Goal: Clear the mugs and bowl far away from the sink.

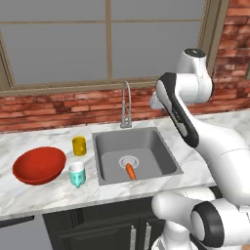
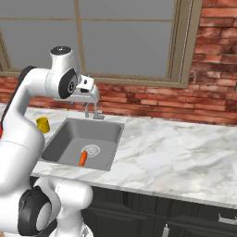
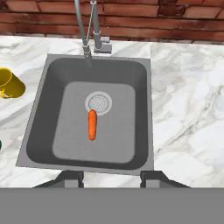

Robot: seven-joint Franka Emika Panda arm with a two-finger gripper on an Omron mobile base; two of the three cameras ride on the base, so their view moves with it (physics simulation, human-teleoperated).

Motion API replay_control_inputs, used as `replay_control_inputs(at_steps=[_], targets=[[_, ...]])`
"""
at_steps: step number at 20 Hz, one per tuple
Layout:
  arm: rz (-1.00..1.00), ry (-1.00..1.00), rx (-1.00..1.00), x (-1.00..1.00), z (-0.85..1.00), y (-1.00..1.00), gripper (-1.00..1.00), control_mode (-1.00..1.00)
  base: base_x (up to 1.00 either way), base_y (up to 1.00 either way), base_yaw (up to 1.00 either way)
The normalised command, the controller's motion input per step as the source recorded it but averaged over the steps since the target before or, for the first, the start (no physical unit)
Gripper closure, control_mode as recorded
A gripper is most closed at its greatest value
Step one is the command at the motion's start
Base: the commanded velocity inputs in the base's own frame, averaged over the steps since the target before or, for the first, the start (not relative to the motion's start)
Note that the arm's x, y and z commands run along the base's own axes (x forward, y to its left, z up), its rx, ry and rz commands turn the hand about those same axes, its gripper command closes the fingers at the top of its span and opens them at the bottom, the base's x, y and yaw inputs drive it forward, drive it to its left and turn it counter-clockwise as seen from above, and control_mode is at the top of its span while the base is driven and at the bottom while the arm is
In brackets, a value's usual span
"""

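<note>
Two mugs: the yellow mug (image 1: 79, 145) stands on the marble counter (image 1: 49, 190) just left of the sink's back corner; the teal mug (image 1: 77, 174), white inside, stands nearer the front edge, also close to the basin's left rim. The two are near each other but apart.
Yellow mug, other views: it shows at the left of the basin in the right base view (image 2: 42, 124) and at the left edge of the hand view (image 3: 9, 83).
Bowl: the red bowl (image 1: 39, 165) rests upright on the counter, left of both mugs, its rim close to the teal mug but apart from it.
Sink: the grey sink (image 1: 110, 139) is set into the counter below the window (image 1: 107, 39), with the chrome faucet (image 1: 126, 105) rising at its back rim.
Inside the sink: an orange carrot (image 1: 131, 171) lies on the basin floor, one end at the round drain (image 3: 98, 103).
Gripper: the gripper (image 3: 112, 178) hangs high above the sink, looking straight down into it; the two dark fingertips (image 3: 70, 178) stand apart at the lower edge of the hand view.
Grip: the fingers are partly spread and hold nothing.
Arm: the white arm (image 1: 183, 112) rises at the right of the sink, bent over it.
Wall: red brick (image 2: 185, 99) runs behind the counter.
</note>
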Motion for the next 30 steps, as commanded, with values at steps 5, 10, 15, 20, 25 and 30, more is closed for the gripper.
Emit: replay_control_inputs(at_steps=[5, 10, 15, 20, 25, 30], targets=[[0.00, -0.06, 0.00, -0.26, 0.00, 0.48, -1.00, -1.00, 0.00, 0.00, 0.00], [0.00, 0.00, 0.07, -0.46, -0.08, 0.80, -1.00, -1.00, 0.00, 0.00, 0.00], [0.00, 0.00, 0.11, -0.30, -0.20, 0.96, -1.00, -1.00, 0.00, 0.00, 0.00], [0.00, 0.01, 0.10, -0.21, -0.23, 0.78, -1.00, -1.00, 0.00, 0.00, 0.00], [0.00, 0.02, -0.02, -0.24, -0.14, 0.71, -1.00, -1.00, 0.00, 0.00, 0.00], [0.00, 0.01, 0.00, -0.33, -0.16, 0.37, -1.00, -1.00, 0.00, 0.00, 0.00]])
